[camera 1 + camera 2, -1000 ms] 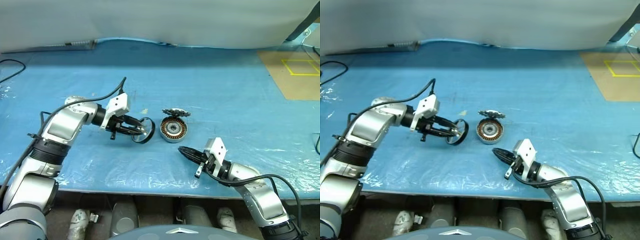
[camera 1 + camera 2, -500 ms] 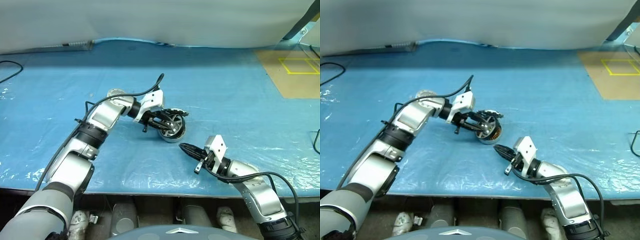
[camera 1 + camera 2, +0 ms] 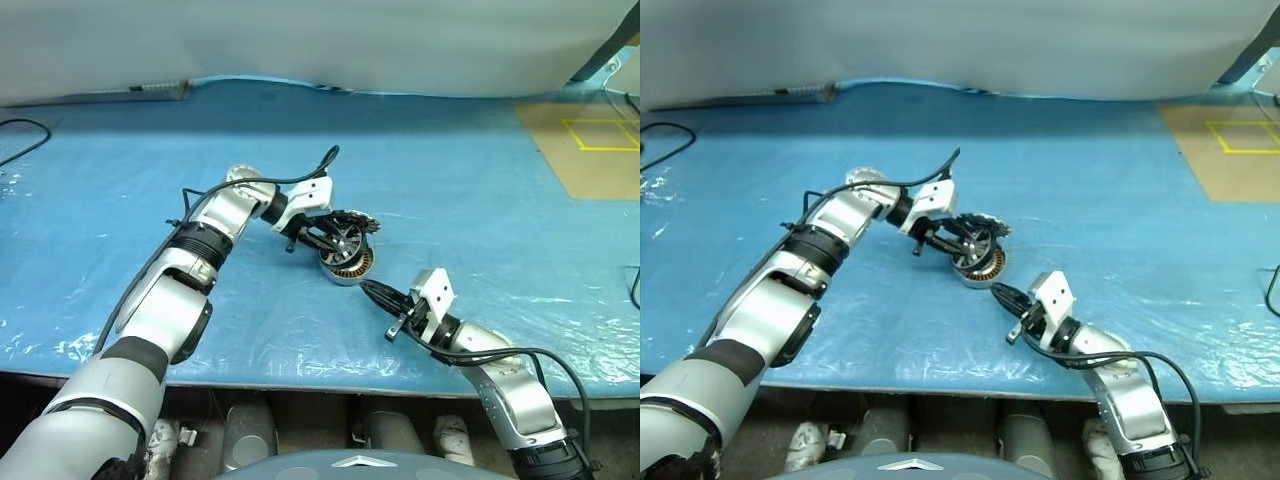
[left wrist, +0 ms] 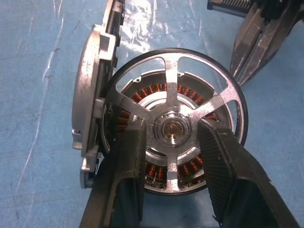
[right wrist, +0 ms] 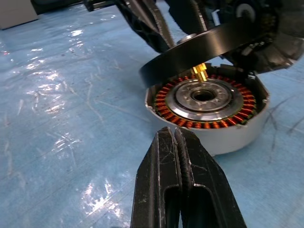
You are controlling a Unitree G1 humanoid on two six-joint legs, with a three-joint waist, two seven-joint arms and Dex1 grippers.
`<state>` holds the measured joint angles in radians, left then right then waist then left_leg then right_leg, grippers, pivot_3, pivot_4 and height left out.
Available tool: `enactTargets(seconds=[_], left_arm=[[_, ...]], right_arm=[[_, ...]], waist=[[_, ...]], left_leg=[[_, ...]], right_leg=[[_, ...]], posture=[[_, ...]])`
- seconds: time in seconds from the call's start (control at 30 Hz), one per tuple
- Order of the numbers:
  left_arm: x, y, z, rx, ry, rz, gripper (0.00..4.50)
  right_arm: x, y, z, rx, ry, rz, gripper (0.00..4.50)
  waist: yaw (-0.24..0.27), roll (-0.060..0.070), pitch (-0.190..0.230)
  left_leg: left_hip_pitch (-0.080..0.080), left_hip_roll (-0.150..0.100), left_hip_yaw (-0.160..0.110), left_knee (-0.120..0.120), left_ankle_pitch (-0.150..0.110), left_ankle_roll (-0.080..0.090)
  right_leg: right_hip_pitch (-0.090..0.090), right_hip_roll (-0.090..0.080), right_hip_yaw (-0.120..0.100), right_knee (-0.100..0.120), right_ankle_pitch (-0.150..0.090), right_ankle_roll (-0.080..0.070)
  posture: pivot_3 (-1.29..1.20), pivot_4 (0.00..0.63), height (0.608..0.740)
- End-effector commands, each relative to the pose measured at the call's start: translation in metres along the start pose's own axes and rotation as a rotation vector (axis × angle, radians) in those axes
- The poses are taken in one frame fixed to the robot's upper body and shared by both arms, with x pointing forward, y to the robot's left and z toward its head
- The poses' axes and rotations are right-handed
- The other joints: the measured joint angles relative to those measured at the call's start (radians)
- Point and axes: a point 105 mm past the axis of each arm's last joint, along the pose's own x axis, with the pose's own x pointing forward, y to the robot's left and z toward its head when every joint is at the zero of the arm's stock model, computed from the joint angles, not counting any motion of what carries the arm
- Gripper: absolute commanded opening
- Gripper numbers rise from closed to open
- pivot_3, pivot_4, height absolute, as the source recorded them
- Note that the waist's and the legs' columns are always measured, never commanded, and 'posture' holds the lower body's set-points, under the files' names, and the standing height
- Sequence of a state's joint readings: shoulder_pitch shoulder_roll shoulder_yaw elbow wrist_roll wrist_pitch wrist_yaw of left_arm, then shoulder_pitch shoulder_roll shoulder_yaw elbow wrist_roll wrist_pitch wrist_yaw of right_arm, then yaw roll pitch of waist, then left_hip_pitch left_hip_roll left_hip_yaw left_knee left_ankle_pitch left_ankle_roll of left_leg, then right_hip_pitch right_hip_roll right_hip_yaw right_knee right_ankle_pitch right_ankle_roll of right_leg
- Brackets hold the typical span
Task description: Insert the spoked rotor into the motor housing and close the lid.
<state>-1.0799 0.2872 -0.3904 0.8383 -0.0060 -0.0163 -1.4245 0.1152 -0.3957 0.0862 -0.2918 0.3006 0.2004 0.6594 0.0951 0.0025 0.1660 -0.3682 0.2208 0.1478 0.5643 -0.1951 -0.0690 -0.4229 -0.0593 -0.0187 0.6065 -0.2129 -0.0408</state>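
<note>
Blue plastic-covered tabletop [image 3: 480, 200]. Left claw [image 4: 168, 142] gripping black-rimmed, silver-spoked rotor [image 4: 173, 126], hovering tilted over copper-wound silver motor housing [image 5: 209, 111]; not seated. Jagged silver lid [image 4: 92, 114] standing open. Right claw [image 5: 178, 161] closed, empty.

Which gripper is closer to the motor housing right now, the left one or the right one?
Left. The left gripper holds the spoked rotor tilted right over the motor housing; the right gripper, shut, sits just beside its wall.
</note>
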Motion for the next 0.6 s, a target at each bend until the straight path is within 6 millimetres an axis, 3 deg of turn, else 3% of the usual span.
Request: enactTargets(seconds=[0.03,0.6], left_arm=[[-0.0051,0.0062,0.0107,0.049,-0.003,0.005,1.33],[-0.0007,0.0054,0.0087,0.104,0.058,-0.054,1.33]], right_arm=[[-0.0055,-0.0008,0.0014,0.006,-0.029,-0.024,0.0],[-0.0065,0.0006,-0.006,0.016,-0.009,-0.035,0.0]], waist=[[0.001,0.0,0.0],[0.001,0.0,0.0]], left_leg=[[0.0,0.0,0.0,0.0,0.0,0.0],[0.001,0.0,0.0,0.0,0.0,0.0]], right_leg=[[0.0,0.0,0.0,0.0,0.0,0.0],[0.001,0.0,0.0,0.0,0.0,0.0]], posture=[[0.0,0.15,0.74],[0.0,0.15,0.74]])
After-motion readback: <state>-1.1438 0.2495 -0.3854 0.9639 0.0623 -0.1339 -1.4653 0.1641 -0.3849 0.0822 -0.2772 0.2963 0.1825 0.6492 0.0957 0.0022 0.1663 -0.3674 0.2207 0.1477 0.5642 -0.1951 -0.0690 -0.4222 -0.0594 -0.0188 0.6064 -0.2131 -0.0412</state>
